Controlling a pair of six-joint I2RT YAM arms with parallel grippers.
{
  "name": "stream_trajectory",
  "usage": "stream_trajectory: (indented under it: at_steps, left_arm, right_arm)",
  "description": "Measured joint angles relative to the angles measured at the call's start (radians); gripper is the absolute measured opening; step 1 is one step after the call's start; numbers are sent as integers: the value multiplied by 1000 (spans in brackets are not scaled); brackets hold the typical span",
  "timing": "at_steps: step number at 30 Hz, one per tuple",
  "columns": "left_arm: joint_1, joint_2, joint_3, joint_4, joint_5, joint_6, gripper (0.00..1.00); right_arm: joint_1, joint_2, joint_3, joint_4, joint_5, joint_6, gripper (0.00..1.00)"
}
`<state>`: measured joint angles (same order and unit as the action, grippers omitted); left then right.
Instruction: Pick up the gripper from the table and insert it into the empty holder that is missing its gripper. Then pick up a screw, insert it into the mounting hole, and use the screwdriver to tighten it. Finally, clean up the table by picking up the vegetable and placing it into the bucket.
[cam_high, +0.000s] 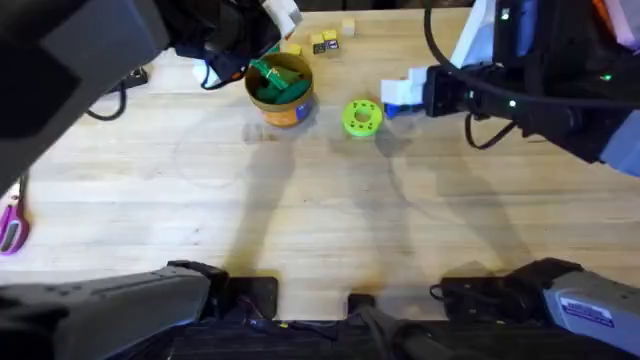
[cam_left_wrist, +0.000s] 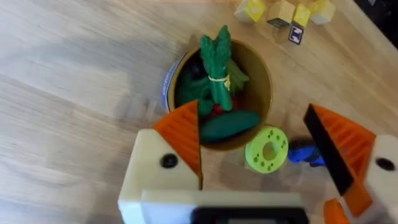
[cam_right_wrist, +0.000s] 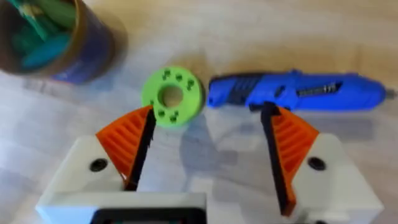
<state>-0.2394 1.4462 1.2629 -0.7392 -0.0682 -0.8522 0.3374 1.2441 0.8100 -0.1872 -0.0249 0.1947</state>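
Standing at the robot's side of the table (cam_high: 330, 240), the bucket (cam_high: 281, 90) serves as my marker. Nearest me is bare wood, with a pink-handled tool (cam_high: 12, 228) far off to the bucket's left. The bucket sits well out on the table with green toys piled inside; the vegetable (cam_left_wrist: 229, 124) lies in it, beside a leafy green bundle (cam_left_wrist: 219, 71). The left gripper (cam_left_wrist: 264, 149) hangs over the bucket, jaws spread wide and empty. Just right of the bucket rests a lime-green disc (cam_high: 362, 116), then the screwdriver (cam_right_wrist: 292, 92), with the right gripper (cam_right_wrist: 208, 146) above them, also spread and holding nothing. Beyond the bucket lie small wooden blocks (cam_high: 326, 40).
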Motion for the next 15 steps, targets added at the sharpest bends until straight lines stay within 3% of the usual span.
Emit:
stream_trajectory:
  at_steps: [4, 11, 15]
  left_arm:
    - [0, -91, 0, -53, 0, 142, 994]
    - [0, -260, 0, -237, 29, 461, 994]
    - [0, -331, 0, -341, 64, 626, 994]
  right_arm:
    - [0, -24, 40, -168, 0, -4, 991]
    - [0, -88, 302, -612, -4, -48, 991]
    - [0, -131, 399, -774, -7, -57, 992]
